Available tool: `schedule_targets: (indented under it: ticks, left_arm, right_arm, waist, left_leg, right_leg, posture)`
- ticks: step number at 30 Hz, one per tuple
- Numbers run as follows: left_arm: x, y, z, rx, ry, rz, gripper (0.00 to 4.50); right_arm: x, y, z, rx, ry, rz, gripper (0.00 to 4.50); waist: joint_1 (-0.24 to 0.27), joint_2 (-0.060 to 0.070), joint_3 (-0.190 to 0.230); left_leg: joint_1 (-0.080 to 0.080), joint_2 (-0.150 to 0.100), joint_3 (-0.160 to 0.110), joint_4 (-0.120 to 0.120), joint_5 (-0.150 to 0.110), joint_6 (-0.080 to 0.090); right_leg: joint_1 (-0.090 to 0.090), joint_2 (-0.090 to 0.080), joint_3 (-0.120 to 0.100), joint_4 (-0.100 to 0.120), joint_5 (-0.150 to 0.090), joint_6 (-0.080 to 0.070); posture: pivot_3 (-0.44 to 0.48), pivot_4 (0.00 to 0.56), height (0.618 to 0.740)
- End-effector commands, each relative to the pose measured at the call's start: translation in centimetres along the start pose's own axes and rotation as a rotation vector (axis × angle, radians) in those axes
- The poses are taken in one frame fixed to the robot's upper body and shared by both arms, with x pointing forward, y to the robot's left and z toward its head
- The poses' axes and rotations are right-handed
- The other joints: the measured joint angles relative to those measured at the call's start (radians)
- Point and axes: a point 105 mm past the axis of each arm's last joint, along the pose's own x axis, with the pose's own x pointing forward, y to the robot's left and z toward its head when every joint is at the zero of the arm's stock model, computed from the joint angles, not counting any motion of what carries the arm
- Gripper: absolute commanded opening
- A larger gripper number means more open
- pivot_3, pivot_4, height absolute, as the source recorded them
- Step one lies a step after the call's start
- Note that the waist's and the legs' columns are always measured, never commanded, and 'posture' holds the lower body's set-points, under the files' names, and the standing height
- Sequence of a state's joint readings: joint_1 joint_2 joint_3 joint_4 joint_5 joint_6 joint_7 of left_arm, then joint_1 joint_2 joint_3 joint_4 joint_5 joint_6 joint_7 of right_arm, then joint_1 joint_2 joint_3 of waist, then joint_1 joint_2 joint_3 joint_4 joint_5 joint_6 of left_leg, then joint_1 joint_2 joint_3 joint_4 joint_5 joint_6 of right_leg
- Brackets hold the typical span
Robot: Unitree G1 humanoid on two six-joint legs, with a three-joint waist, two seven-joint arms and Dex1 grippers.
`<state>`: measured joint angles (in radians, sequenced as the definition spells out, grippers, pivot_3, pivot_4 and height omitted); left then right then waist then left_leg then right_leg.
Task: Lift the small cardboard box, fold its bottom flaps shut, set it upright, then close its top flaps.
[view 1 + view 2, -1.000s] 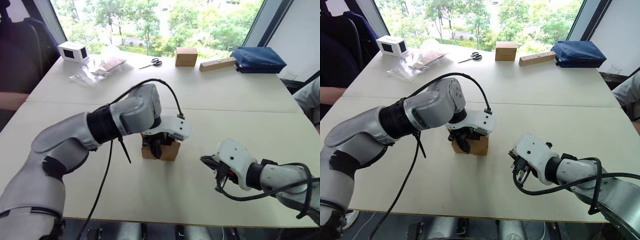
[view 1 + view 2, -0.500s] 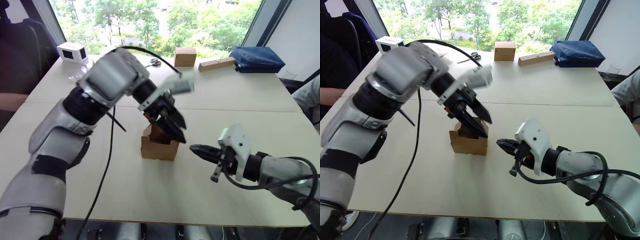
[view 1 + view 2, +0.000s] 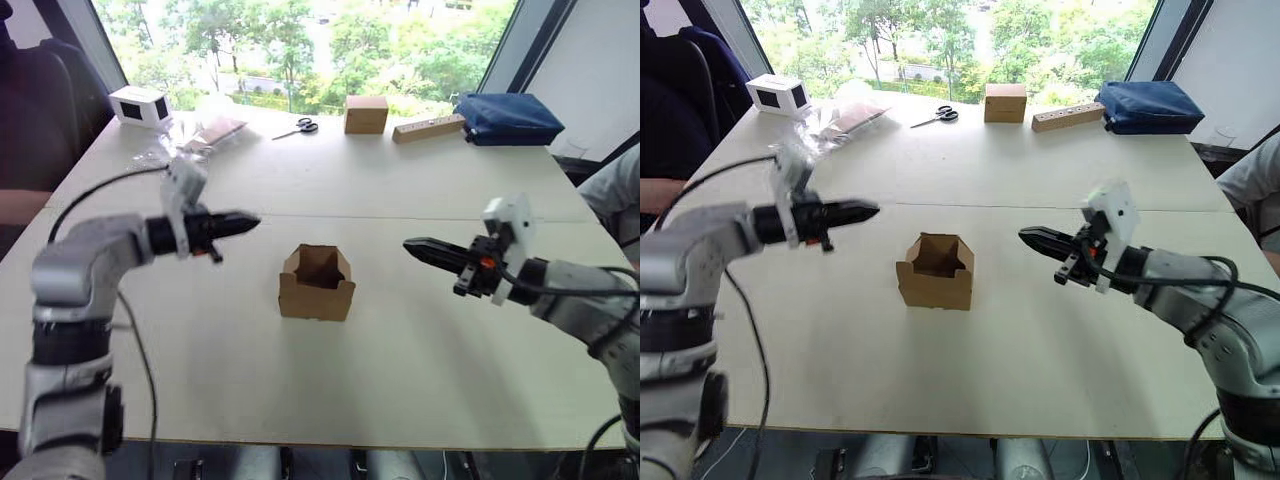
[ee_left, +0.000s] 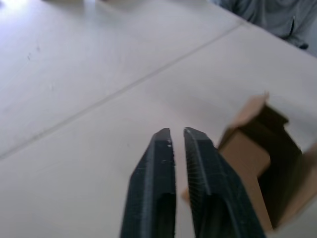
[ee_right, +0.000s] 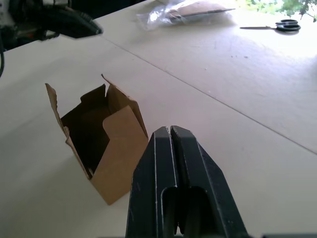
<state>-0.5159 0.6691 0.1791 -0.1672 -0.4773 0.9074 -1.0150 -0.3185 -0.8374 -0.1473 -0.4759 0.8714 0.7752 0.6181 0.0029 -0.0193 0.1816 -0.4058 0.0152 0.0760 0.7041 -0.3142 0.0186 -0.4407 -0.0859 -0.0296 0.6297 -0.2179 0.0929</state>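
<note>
Left gripper (image 3: 245,222) at 9 o'clock and right gripper (image 3: 417,246) at 3 o'clock of the box (image 3: 316,283), both pinched nearly closed and empty; the box stands mid-table, top flaps (image 3: 319,258) open, likely light, crushable, best pressed at opposite walls.

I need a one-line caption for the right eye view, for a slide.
Small cardboard box stands upright on the table, top flaps open, between the shut left end effector and right end effector.
</note>
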Motion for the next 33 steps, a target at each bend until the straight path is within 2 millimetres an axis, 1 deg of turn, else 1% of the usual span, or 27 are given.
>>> schedule_targets:
  ticks: [1,3,6,13,17,21,25,30,33]
  left_arm:
    - [-0.5,-2.2,0.3,0.077,-0.037,-0.08,0.11]
    - [-0.1,-3.2,0.4,0.071,-0.043,-0.122,0.11]
    - [0.7,-4.0,0.6,0.064,-0.044,-0.172,0.11]
    - [3.0,-3.4,0.1,0.128,-0.014,-0.202,0.11]
    - [4.0,-3.1,-0.1,0.143,-0.006,-0.208,0.11]
    - [4.4,-3.8,-0.8,0.171,0.028,-0.248,0.11]
    - [4.8,-4.0,-0.8,0.178,0.028,-0.254,0.11]
    - [5.2,-4.2,-1.5,0.222,0.06,-0.251,0.11]
    - [5.5,-4.1,-1.9,0.246,0.074,-0.248,0.11]
  right_arm:
    - [1.3,1.1,0.0,-0.128,0.03,0.076,0.0]
    - [1.7,1.4,-0.2,-0.146,0.042,0.095,0.0]
    - [2.4,1.5,-0.3,-0.17,0.047,0.105,0.0]
    - [3.9,1.4,-1.9,-0.255,0.101,0.122,0.0]
    - [4.9,1.3,-2.0,-0.283,0.093,0.14,0.0]
    - [5.6,1.6,-1.9,-0.297,0.081,0.167,0.0]
    - [6.1,2.2,-1.9,-0.292,0.071,0.194,0.0]
    - [6.8,2.6,-2.7,-0.293,0.091,0.219,0.0]
    - [7.0,2.5,-3.2,-0.304,0.113,0.216,0.0]
  waist:
    - [0.011,0.0,0.0]
    - [0.014,0.0,0.0]
    - [0.01,-0.001,0.0]
    - [0.008,0.0,0.0]
    - [0.007,0.0,0.0]
    - [0.007,0.0,0.0]
    - [0.009,0.0,0.0]
    - [0.008,0.0,0.0]
    - [0.008,0.0,0.0]
  left_leg:
    - [0.0,0.0,0.0,0.0,0.0,0.0]
    - [0.0,-0.001,0.0,0.0,0.0,0.0]
    - [-0.001,-0.002,-0.001,0.0,0.0,0.0]
    - [0.0,-0.002,0.0,0.0,0.0,0.0]
    - [0.0,-0.003,0.0,0.0,0.0,0.0]
    - [0.0,-0.003,0.0,0.0,0.0,0.0]
    - [0.0,-0.002,0.0,0.0,0.001,-0.001]
    - [0.0,-0.002,0.0,0.0,0.0,-0.001]
    - [0.0,-0.003,0.0,0.0,0.001,-0.001]
  right_leg:
    - [0.0,0.0,0.0,0.0,0.0,0.0]
    - [0.0,-0.001,0.0,0.0,0.0,0.0]
    - [0.001,-0.002,-0.001,0.0,0.0,0.0]
    - [0.001,0.0,-0.001,0.0,0.0,0.0]
    - [0.001,0.0,-0.001,0.0,0.0,0.0]
    - [0.001,0.0,-0.001,0.0,0.0,0.0]
    - [0.0,0.0,-0.001,0.0,0.0,0.0]
    - [0.001,0.0,-0.001,0.0,0.0,0.0]
    - [0.001,0.0,-0.001,0.0,0.0,0.0]
  posture:
    - [0.0,0.15,0.74]
    - [0.0,0.15,0.74]
    - [0.0,0.15,0.74]
    - [0.0,0.15,0.74]
    - [0.0,0.15,0.74]
    - [0.0,0.15,0.74]
    - [0.0,0.15,0.74]
    - [0.0,0.15,0.74]
    - [0.0,0.15,0.74]
